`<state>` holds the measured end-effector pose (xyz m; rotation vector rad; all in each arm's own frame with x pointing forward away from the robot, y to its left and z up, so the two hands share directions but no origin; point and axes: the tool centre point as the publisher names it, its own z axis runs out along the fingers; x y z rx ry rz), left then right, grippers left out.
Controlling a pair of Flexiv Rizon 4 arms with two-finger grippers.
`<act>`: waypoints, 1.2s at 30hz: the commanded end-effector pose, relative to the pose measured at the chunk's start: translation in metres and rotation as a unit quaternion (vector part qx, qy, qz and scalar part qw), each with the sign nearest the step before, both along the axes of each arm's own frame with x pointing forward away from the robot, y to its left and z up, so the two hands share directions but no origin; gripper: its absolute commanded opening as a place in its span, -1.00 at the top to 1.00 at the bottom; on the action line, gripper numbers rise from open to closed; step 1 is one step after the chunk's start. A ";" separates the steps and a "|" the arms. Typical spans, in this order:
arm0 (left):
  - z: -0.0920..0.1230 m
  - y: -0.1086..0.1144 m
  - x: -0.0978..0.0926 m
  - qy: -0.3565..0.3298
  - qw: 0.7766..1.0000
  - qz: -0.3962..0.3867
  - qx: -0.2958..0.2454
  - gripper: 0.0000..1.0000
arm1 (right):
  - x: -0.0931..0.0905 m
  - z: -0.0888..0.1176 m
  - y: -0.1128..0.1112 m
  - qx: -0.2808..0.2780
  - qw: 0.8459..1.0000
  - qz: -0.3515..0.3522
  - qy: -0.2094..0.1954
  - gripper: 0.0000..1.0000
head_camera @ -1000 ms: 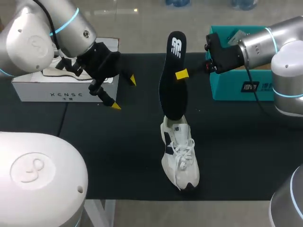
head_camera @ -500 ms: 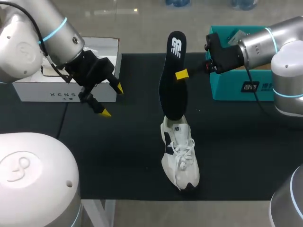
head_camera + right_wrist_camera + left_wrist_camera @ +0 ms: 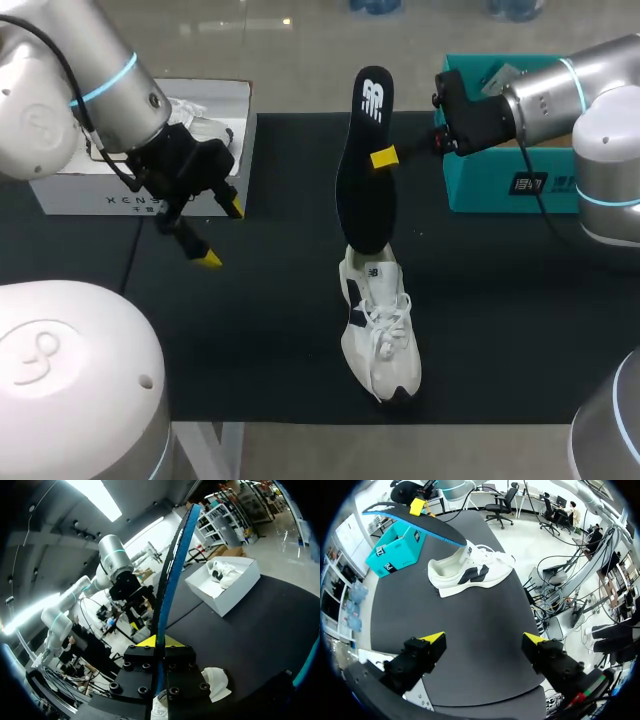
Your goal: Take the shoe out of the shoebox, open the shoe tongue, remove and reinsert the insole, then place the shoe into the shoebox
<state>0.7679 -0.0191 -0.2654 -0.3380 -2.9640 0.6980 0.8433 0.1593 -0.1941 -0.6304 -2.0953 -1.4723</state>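
- Left arm pulled back toward its own side since 1 s ago; left tool (image 3: 220,233) went from in front of the white box (image 3: 90,195) to lower over the surface (image 3: 280,330), just off the box's front wall.
- Right arm, insole and shoe: no change vs. earlier frames.
- Left tool (image 3: 484,638): fingers spread wide, nothing btwn them, only black surface under them.
- Right tool (image 3: 380,157): clamped on the black insole (image 3: 362,170) approx. mid-length, from both sides; wrist view shows the insole's blue edge running up out of the tool (image 3: 160,642).
- Insole (image 3: 172,575) is held tilted, closer to flat than upright, lower end at the shoe's opening, printed end up top.
- Shoe (image 3: 380,330): white w/ dark trim, laced, on the surface near the middle, well apart from both boxes.
- From the left wrist, the shoe (image 3: 470,570) lies ahead of the tool, insole (image 3: 415,522) slanting up off its heel end.
- White box holds another white shoe (image 3: 200,125).
- Teal box (image 3: 480,190) on the right side, behind the right arm.
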 end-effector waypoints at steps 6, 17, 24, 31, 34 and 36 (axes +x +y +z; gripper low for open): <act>-0.001 0.001 -0.001 -0.002 1.000 0.000 0.000 -1.00 | 0.010 -0.011 -0.010 -0.021 1.000 -0.002 0.005 1.00; -0.001 0.001 -0.001 -0.002 1.000 0.000 0.000 -1.00 | 0.030 -0.024 -0.016 -0.047 0.999 -0.016 0.002 1.00; -0.001 0.001 -0.001 -0.002 1.000 0.000 0.000 -1.00 | 0.038 -0.036 -0.015 -0.055 0.998 -0.023 -0.004 1.00; -0.001 0.001 -0.001 -0.002 1.000 0.000 0.000 -1.00 | 0.030 -0.056 -0.014 -0.054 0.998 -0.027 0.018 1.00; -0.001 0.001 -0.001 -0.002 1.000 0.000 0.000 -1.00 | 0.022 -0.066 -0.010 -0.056 0.998 -0.026 0.025 1.00; -0.001 0.001 -0.001 -0.002 1.000 0.000 0.000 -1.00 | 0.017 -0.071 -0.009 -0.056 0.997 -0.035 0.027 1.00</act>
